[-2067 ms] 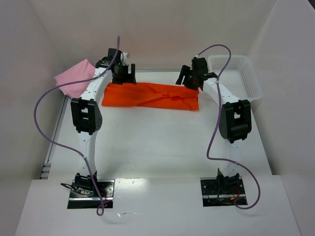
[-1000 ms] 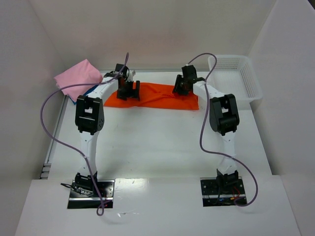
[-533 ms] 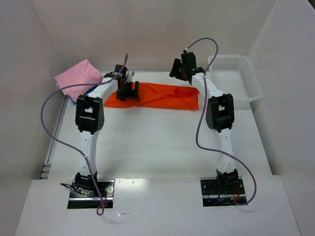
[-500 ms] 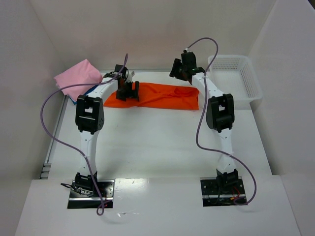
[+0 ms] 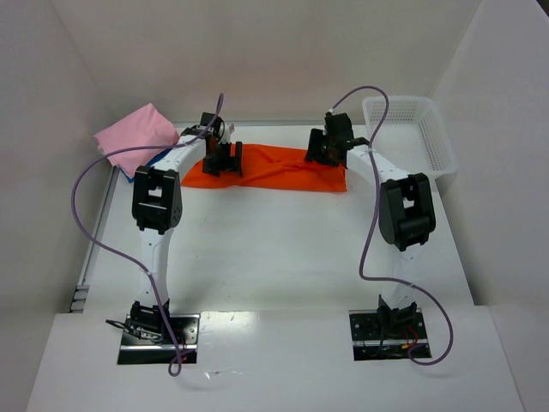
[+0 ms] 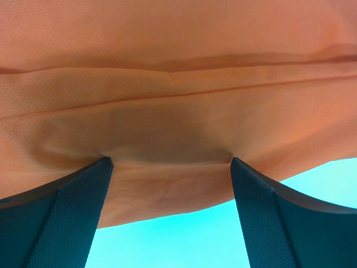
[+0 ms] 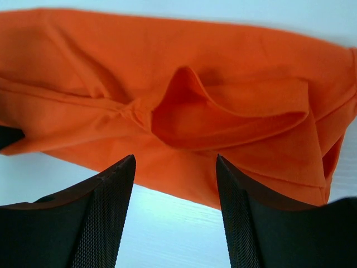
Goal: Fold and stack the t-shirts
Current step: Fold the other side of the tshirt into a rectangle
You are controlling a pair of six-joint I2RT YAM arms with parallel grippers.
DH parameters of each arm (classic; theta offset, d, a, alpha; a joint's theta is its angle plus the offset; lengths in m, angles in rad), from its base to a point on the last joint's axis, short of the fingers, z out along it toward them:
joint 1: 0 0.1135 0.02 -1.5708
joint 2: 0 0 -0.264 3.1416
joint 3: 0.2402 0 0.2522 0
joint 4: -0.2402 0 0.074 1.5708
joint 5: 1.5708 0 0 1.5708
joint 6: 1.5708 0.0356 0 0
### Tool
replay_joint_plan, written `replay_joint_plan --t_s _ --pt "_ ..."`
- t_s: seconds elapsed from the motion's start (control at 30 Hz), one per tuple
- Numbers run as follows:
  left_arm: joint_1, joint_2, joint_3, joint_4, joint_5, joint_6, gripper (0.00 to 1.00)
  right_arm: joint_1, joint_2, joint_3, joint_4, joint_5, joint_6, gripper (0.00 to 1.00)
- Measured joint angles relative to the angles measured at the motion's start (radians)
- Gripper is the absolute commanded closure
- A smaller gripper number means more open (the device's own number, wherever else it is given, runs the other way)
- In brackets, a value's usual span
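I am holding my left gripper (image 5: 224, 161) down at the left end of the orange t-shirt (image 5: 279, 170), fingers standing apart. I am holding my right gripper (image 5: 324, 152) at its right end; the jaws are partly open. The shirt is lying as a long band between both sets of fingers. Outboard of my left fingers the pink t-shirt (image 5: 135, 137) is lying over a blue t-shirt (image 5: 144, 166). Outboard of my right fingers a white basket (image 5: 433, 137) is standing.

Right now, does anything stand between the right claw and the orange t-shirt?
Nothing visible does. The right claw hangs open just over an edge of the orange t-shirt, with only its folded cloth and bare table in front of it.
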Motion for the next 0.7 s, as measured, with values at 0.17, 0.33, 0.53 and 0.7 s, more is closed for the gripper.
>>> replay_joint_plan --t_s 0.17,0.33,0.53,0.7 --pt "-0.004 0.004 0.006 -0.002 -0.026 -0.020 0.06 0.000 -0.008 -0.083 0.034 -0.014 -0.021 0.34" --pt "-0.008 0.005 0.006 -0.002 -0.042 -0.021 0.06 0.000 -0.008 -0.087 0.058 -0.019 -0.046 0.36" --pt "-0.009 0.006 0.006 -0.001 -0.045 -0.022 0.06 0.001 0.026 -0.049 0.061 -0.017 -0.058 0.39" --pt "-0.009 0.006 0.006 0.000 -0.046 -0.025 0.04 0.001 0.092 0.012 0.061 -0.020 -0.062 0.39"
